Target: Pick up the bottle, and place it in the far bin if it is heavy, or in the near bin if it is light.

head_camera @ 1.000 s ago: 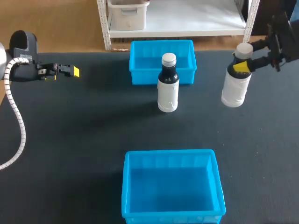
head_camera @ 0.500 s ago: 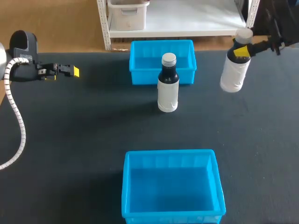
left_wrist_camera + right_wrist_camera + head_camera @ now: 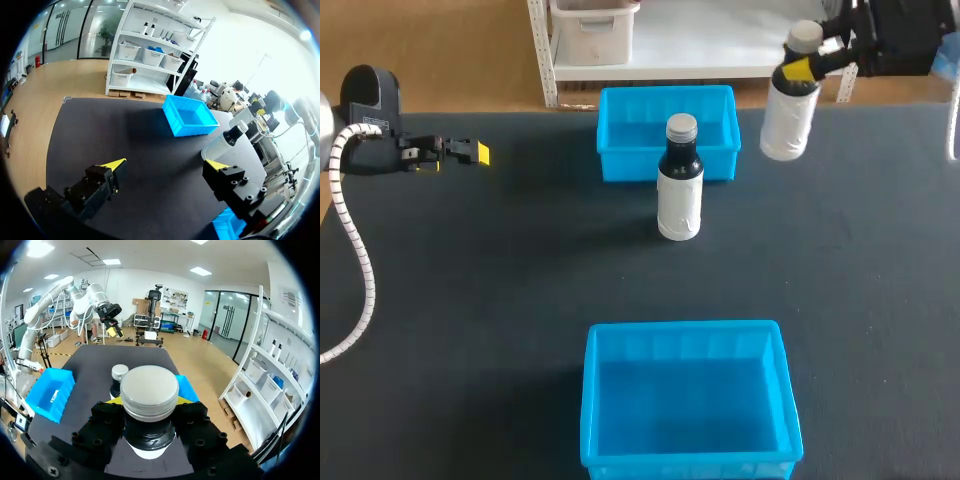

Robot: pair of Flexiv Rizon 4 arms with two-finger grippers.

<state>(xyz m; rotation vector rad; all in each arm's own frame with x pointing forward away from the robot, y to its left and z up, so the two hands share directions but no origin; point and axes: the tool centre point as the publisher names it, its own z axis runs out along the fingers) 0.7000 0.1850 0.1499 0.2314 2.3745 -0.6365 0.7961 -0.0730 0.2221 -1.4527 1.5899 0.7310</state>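
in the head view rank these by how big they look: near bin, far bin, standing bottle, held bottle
1. Near blue plastic bin, also closest to the camera.
2. Far blue plastic bin.
3. Dark standing bottle with white label and white bottle in the right end effector look alike; unranked.

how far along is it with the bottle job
Done: the pick. The right hand is shut on the held bottle at its neck, up in the air. In hand: it hangs beside the far bin. Left: the release; neither far bin nor near bin holds a bottle. A second bottle stands before the far bin; the left hand is open.
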